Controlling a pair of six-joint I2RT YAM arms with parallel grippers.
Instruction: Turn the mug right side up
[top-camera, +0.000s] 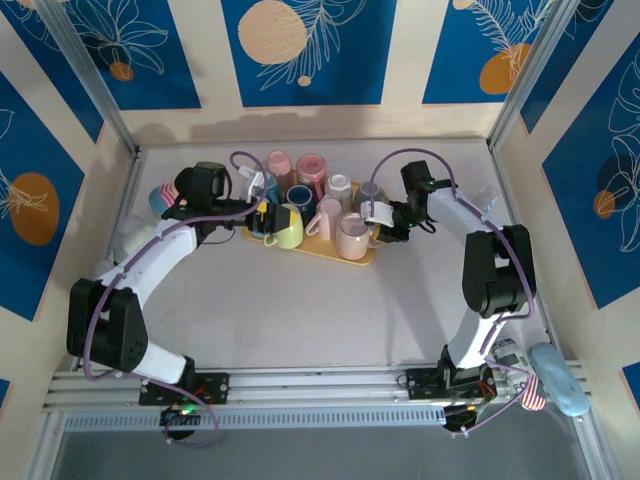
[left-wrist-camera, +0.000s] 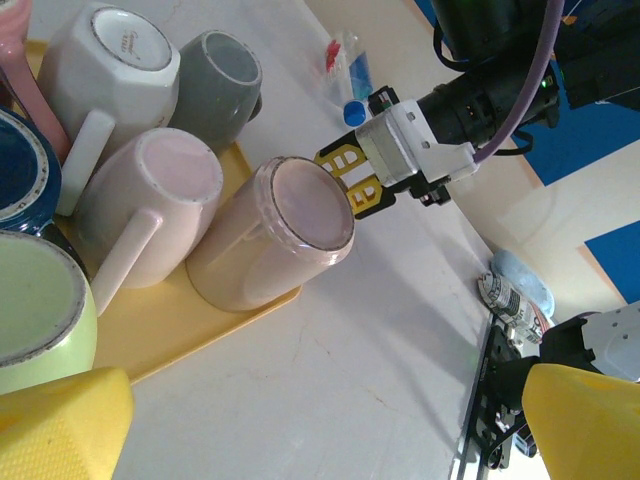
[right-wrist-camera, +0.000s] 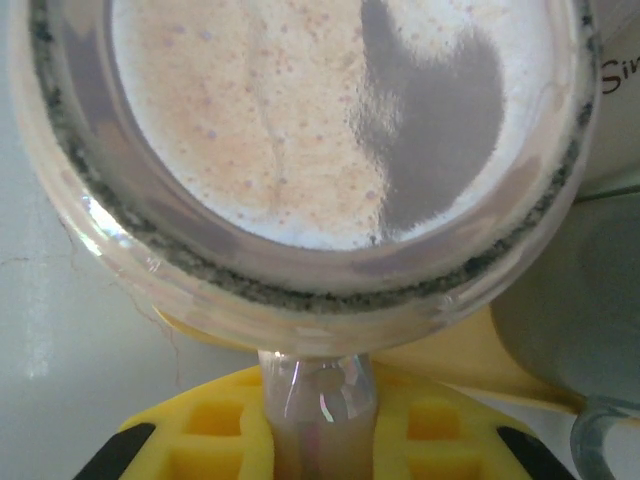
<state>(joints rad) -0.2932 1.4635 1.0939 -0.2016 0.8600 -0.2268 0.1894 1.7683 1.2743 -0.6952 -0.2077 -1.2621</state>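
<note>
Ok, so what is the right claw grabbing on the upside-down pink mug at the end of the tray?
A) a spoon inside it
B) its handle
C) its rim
B: the right claw has its yellow fingers snug on both sides of the pink mug at its handle.

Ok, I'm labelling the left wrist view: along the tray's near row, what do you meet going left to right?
From the left: green mug → pale pink mug → darker pink mug → right gripper.
</note>
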